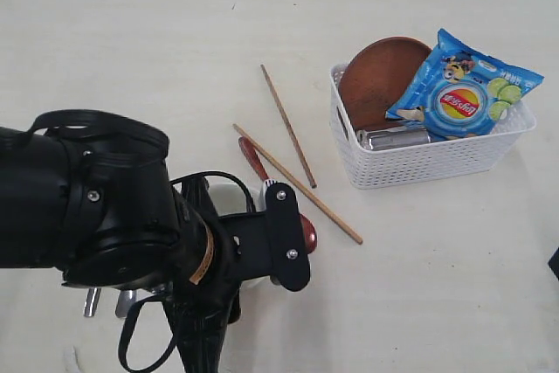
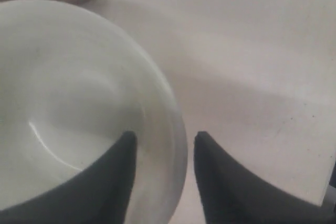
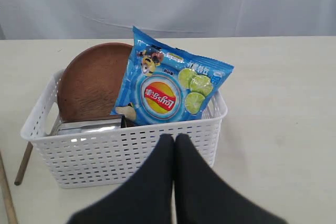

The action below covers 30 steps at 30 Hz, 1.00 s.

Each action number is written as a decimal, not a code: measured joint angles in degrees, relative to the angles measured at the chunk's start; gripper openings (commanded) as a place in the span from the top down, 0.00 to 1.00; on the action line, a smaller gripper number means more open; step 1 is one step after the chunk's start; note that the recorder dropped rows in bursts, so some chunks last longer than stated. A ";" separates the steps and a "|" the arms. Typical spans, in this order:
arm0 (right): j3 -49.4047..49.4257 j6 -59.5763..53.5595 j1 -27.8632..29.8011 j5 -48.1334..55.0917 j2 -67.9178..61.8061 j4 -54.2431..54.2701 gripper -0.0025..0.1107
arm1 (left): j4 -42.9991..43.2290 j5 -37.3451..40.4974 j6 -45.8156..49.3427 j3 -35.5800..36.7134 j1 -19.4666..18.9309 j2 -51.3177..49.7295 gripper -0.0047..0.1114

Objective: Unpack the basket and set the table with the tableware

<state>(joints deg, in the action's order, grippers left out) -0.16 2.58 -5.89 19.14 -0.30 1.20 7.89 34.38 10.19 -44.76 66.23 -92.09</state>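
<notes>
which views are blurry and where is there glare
Left wrist view: bowl and left gripper both soft, small glint inside the bowl. Right wrist view: right gripper blurred, basket and snack bag sharp. Exterior view: sharp throughout.

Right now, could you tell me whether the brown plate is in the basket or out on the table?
In the basket: the brown plate stands on edge inside the white basket, beside the blue snack bag.
</notes>
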 measured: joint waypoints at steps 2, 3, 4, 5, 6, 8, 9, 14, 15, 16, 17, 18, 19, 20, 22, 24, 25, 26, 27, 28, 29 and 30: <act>0.00 0.11 0.00 0.00 0.00 0.00 0.98 | 0.00 0.10 -0.33 0.00 0.00 0.11 0.53; 0.00 0.11 0.00 0.00 0.00 0.00 0.98 | 0.00 0.10 -0.77 0.00 0.00 0.24 0.53; 0.00 0.11 0.00 0.00 0.00 0.00 0.98 | 0.00 0.10 -1.00 0.00 0.00 0.45 0.53; 0.00 0.11 0.00 0.00 0.00 0.00 0.98 | 0.00 0.23 -1.25 -0.24 0.00 0.63 0.53; 0.00 0.11 0.00 0.00 0.00 0.00 0.98 | 0.00 0.35 -1.67 -0.52 0.00 1.21 0.53; 0.00 0.11 0.00 0.00 0.00 0.00 0.98 | 0.00 0.47 -2.54 -1.80 0.00 2.58 0.53; 0.00 0.11 0.00 0.00 0.00 0.00 0.98 | 0.00 0.57 -3.05 -2.63 0.00 3.53 0.53; 0.00 0.11 0.00 0.00 0.00 0.00 0.98 | 0.00 -0.26 -6.92 -8.16 -0.52 8.23 0.53; 0.00 0.11 0.00 0.00 0.00 0.00 0.98 | 0.00 -0.26 -8.62 -10.27 -1.42 8.50 0.53; 0.00 0.11 0.00 0.00 0.00 0.00 0.98 | 0.00 0.26 -10.19 -11.94 -2.83 8.50 0.53; 0.00 0.11 0.00 0.00 0.00 0.00 0.98 | -0.51 1.38 -12.88 -13.88 -4.42 8.08 0.53; 0.00 0.11 0.00 0.00 0.00 0.00 0.98 | -1.51 4.45 -15.66 -17.34 -7.44 6.84 0.53; 0.00 0.11 0.00 0.00 0.00 0.00 0.98 | -3.13 7.36 -18.01 -20.50 -9.75 5.66 0.53; 0.00 0.11 0.00 0.00 0.00 0.00 0.98 | -4.91 10.60 -19.19 -23.08 -12.15 3.77 0.53; 0.00 0.11 0.00 0.00 0.00 0.00 0.98 | -10.53 19.02 -18.60 -28.94 -17.70 -0.91 0.53; 0.00 0.11 0.00 0.00 0.00 0.00 0.98 | -16.46 25.08 -13.13 -33.70 -21.41 -5.97 0.53; 0.00 0.11 0.00 0.00 0.00 0.00 0.98 | -18.58 26.36 -9.37 -35.26 -22.32 -7.81 0.53; 0.00 0.11 0.00 0.00 0.00 0.00 0.98 | -21.09 27.11 -3.22 -37.03 -22.49 -9.84 0.53; 0.00 0.11 0.00 0.00 0.00 0.00 0.98 | -23.19 27.44 3.89 -38.46 -22.49 -11.53 0.53; 0.00 0.11 0.00 0.00 0.00 0.00 0.98 | -24.48 27.21 11.42 -39.35 -22.11 -12.62 0.53; 0.00 0.11 0.00 0.00 0.00 0.00 0.98 | -25.58 26.29 18.89 -40.09 -21.51 -13.69 0.54; 0.00 0.11 0.00 0.00 0.00 0.00 0.98 | -25.99 25.08 26.05 -40.43 -20.86 -14.44 0.55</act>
<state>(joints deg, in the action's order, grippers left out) -0.16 2.69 -5.89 19.14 -0.30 1.20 -18.10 59.46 36.24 -85.19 45.38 -106.53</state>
